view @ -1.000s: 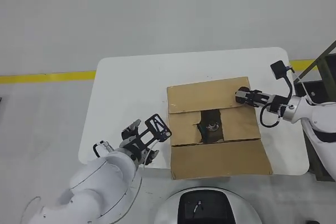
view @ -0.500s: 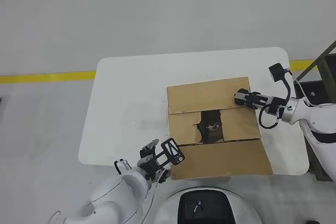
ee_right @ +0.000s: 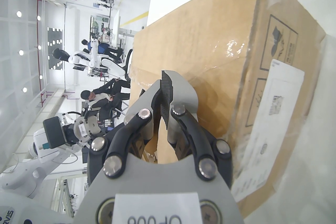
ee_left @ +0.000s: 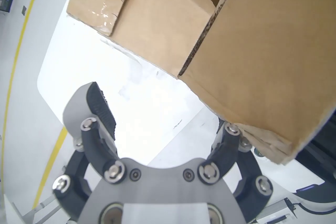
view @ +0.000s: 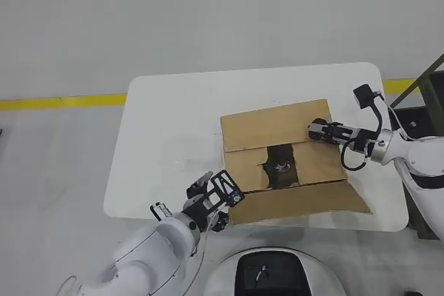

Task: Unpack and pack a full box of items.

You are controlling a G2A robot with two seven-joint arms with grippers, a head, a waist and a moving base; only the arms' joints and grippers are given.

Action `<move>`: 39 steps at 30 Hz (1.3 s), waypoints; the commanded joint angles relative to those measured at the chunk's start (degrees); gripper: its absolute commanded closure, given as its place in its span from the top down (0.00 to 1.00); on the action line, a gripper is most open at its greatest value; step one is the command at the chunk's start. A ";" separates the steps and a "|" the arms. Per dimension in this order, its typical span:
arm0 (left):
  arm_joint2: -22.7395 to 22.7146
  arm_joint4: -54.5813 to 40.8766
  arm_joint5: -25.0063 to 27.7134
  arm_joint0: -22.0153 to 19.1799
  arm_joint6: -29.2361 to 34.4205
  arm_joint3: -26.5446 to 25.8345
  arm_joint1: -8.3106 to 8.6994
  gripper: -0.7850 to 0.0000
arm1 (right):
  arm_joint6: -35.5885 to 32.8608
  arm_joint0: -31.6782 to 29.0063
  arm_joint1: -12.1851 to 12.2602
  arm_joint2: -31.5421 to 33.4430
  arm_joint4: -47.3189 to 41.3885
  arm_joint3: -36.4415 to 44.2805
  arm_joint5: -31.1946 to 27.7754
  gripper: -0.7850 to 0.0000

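Box (view: 281, 122): brown cardboard, sits on the right half of the desk (view: 170, 118), closer to the near edge than the far one. The far flap lies flat on top. The near flap (view: 296, 203) is tilted up and out, and its free edge reaches about to the desk's near edge. Between them the two inner flaps leave a ragged gap in the middle, w/ a dark round item (view: 281, 164) visible down inside. Anything else inside is too dark to make out.

R gripper (view: 313, 131) is on the box top near the far-right corner, at the seam by the far flap. Its fingers are drawn close together; can't tell whether a flap edge is nipped between them.

L gripper (ee_left: 160, 109) is at the near-left corner of the near flap, by the desk's near edge. Jaws are wide apart w/ nothing held: one finger is out over bare desk, the other is tucked under the flap's corner.

Step, as I read it: late pack. The box is being closed and nothing is out.

Next move prob. calls for the L claw to either close on that flap corner or push up from below, then swing the flap fully inward. The R side steadies the top meanwhile so the box doesn't slide. Then the near flap should lie shut over the inner flaps, with the item left inside.
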State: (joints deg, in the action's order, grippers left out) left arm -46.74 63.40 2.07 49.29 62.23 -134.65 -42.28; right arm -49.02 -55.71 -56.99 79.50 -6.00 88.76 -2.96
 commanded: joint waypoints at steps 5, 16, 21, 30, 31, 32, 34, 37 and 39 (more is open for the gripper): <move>-3.78 -7.67 -2.09 -1.05 -1.88 0.00 -0.83 1.00 | -0.04 1.12 -0.11 -0.41 -1.14 -0.06 0.05 0.00; -6.41 -11.55 -6.13 -1.96 -1.94 2.93 -2.18 1.00 | 2.79 2.38 0.00 1.33 -1.94 3.04 -0.53 0.00; -4.74 -9.59 -6.18 -3.91 -1.12 6.13 -3.22 1.00 | 4.44 1.69 0.24 1.44 2.89 6.31 -1.92 0.00; 0.40 -5.87 -3.48 -9.54 0.45 12.31 -5.92 1.00 | 9.65 -1.73 0.56 1.13 13.57 12.07 -4.23 0.00; 0.85 -5.86 -3.59 -9.97 0.44 12.80 -6.24 1.00 | 10.38 -2.21 0.55 0.89 14.67 12.46 -4.25 0.00; 1.27 -5.93 -3.76 -10.32 0.47 13.35 -6.55 1.00 | 11.06 -2.69 0.54 0.48 16.23 12.75 -4.35 0.00; 2.10 -5.92 -4.02 -10.93 0.66 14.40 -7.13 1.00 | 12.55 -3.58 0.45 -0.77 19.21 12.91 -4.80 0.00; 2.94 -5.78 -4.42 -11.74 1.19 15.69 -7.90 1.00 | 14.86 -4.57 0.27 -2.74 23.59 13.35 -5.71 0.00; 3.25 -5.89 -4.53 -12.12 1.43 16.56 -8.35 1.00 | 16.13 -5.13 0.15 -3.56 25.18 13.70 -5.95 0.00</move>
State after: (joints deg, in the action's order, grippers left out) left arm -43.64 57.62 -2.40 37.35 63.55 -118.57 -50.40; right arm -33.46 -60.58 -56.79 76.35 18.20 102.23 -8.73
